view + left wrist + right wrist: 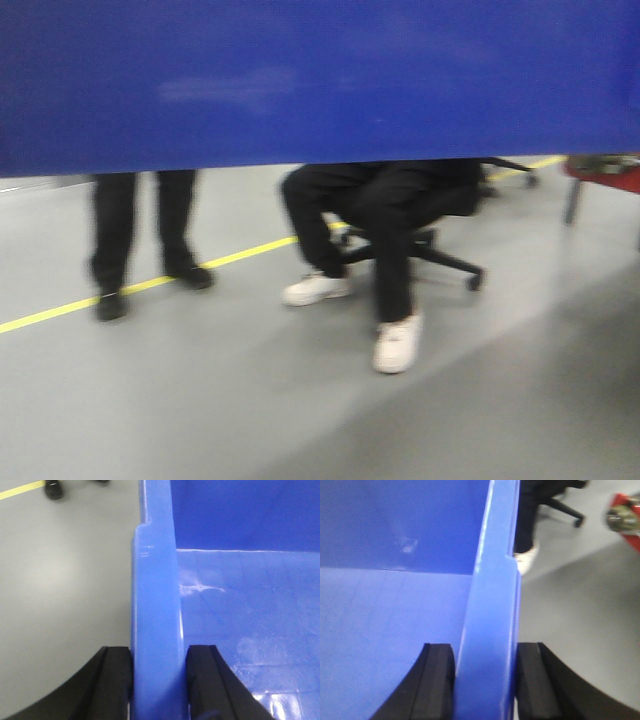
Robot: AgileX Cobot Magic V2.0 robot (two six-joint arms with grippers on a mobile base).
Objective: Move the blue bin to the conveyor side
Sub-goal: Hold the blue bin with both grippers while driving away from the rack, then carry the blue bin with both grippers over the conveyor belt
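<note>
even light, motion blur, glare on blue bin [200,587]

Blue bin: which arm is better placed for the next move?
Neither stands out. The left gripper and the right gripper each clamp a side wall of the blue bin, on opposite sides. No conveyor is in view, so I'd move both together.

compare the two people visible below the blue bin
The standing person is on both feet at the yellow line; the seated person sits on an office chair. The standing person wears black shoes, the seated person white shoes. Both wear black trousers, and the blue bin hides both above the legs.
</note>
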